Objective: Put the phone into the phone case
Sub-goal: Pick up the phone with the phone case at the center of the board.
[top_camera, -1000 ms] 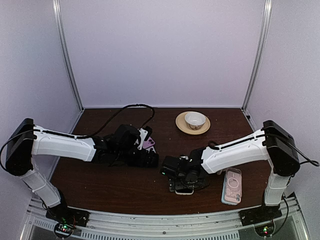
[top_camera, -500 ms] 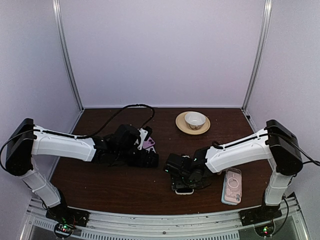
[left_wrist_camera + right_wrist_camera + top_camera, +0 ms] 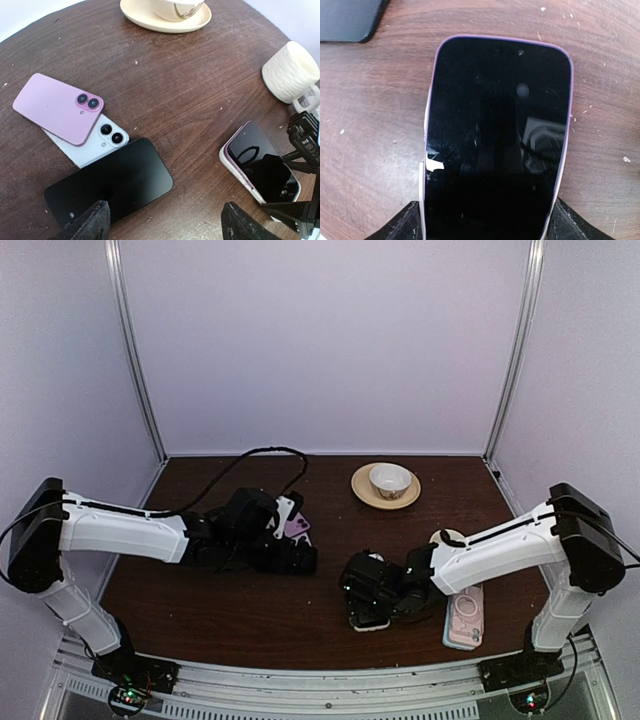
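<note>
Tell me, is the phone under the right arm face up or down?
Face up: the phone lies flat on a white phone or case, dark glossy screen showing.

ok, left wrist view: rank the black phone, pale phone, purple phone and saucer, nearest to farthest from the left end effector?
1. black phone: just ahead of the left end effector, lower left.
2. pale phone: behind the black one, partly under the purple one.
3. purple phone: far left.
4. saucer: top edge.

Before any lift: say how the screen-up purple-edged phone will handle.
The phone looks a rigid flat slab, likely stiff. Its glossy, reflective screen and rounded edges probably slip. Lying flat on a white phone or case, it should slide, not tip.
</note>
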Robot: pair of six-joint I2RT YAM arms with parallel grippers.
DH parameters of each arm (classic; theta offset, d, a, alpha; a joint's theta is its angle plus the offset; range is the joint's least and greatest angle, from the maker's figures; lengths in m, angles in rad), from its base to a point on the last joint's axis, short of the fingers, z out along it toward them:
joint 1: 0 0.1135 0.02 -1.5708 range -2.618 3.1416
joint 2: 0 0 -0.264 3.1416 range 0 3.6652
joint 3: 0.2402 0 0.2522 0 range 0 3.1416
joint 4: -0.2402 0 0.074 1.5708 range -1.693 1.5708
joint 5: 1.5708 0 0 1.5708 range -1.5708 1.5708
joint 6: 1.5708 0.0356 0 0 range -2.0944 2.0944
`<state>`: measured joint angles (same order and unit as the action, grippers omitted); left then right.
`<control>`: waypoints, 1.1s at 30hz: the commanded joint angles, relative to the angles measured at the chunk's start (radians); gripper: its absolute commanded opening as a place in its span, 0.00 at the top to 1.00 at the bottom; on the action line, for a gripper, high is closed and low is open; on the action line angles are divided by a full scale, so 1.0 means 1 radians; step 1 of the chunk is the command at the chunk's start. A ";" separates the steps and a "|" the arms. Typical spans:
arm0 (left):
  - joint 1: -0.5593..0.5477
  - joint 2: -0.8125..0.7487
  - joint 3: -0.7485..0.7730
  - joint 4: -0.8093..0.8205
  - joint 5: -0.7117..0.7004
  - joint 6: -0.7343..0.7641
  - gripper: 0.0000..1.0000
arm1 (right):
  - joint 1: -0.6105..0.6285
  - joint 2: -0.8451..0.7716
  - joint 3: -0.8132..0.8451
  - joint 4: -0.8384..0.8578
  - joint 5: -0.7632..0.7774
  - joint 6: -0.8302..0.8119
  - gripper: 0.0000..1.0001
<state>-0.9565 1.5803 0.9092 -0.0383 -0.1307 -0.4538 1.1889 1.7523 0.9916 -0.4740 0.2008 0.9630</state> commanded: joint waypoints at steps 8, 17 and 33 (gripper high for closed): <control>0.000 -0.086 -0.054 0.181 0.195 -0.089 0.10 | 0.046 -0.132 -0.032 0.103 0.232 -0.057 0.73; 0.001 -0.004 -0.033 0.149 0.206 -0.151 0.11 | 0.040 -0.050 -0.013 0.007 0.128 0.002 0.74; 0.000 0.058 -0.009 0.134 0.252 -0.201 0.14 | 0.002 0.073 0.097 -0.283 -0.061 0.037 0.46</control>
<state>-0.9565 1.6405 0.8757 0.0757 0.1135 -0.6525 1.2072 1.7863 1.0702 -0.6189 0.2066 1.0019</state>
